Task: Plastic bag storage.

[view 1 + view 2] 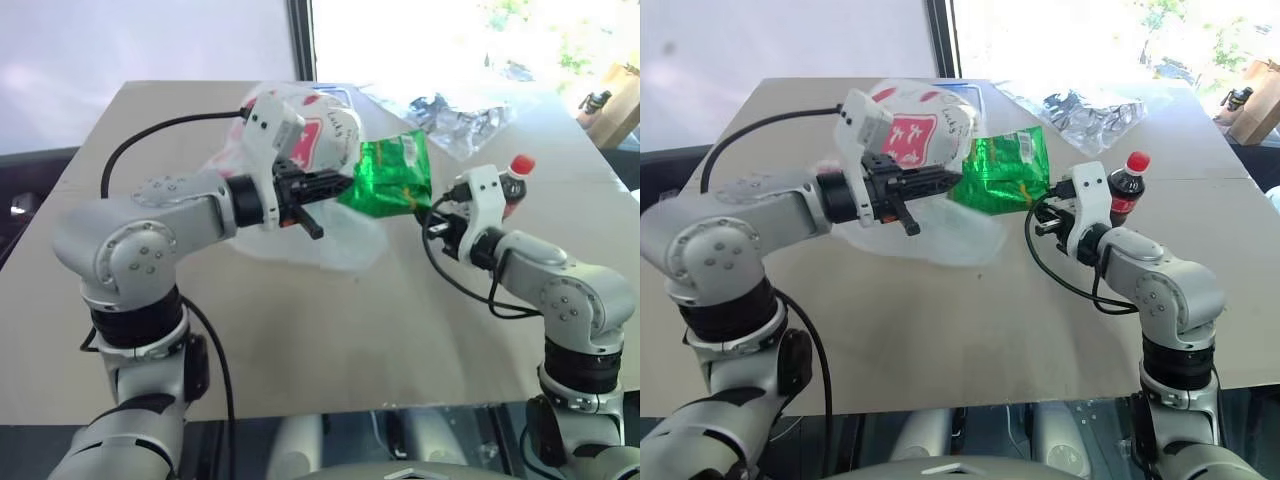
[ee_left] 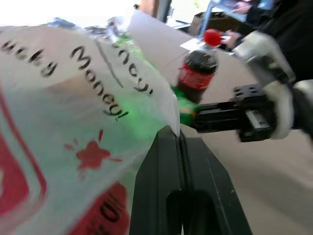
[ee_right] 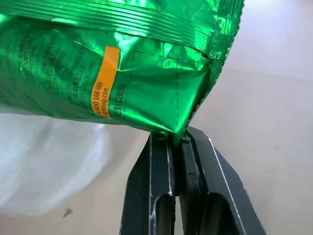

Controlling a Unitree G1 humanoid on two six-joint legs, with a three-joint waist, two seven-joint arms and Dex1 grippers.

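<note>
1. Your left tool (image 2: 180, 142) is pinching its two black fingers together on a fold of the large, thin, translucent white plastic bag (image 1: 318, 135) printed with red pictures and dark lettering, and is holding that part of it up above the surface.
2. Your right tool (image 3: 178, 142) is clamping its fingers on a bottom corner of the shiny green foil snack packet (image 1: 1002, 170), which is hanging in the air just beside the bag's raised part.
3. In the left wrist view you are seeing the right tool (image 2: 198, 117) coming in from the side, reaching in close to the left tool's fingertips, with green film showing through and beside the bag there.
4. The bag is sitting between your two arms, near the middle of the surface; its lower part is spreading out flat and pale on the beige board surface (image 1: 330, 330) below the left tool.
5. A small dark cola bottle with a red cap and red label (image 1: 1128, 188) is standing upright just behind your right wrist.
6. Farther back, near the far edge of the surface, a crumpled clear silvery plastic wrap with dark contents (image 1: 462, 120) is lying well apart from the bag.
</note>
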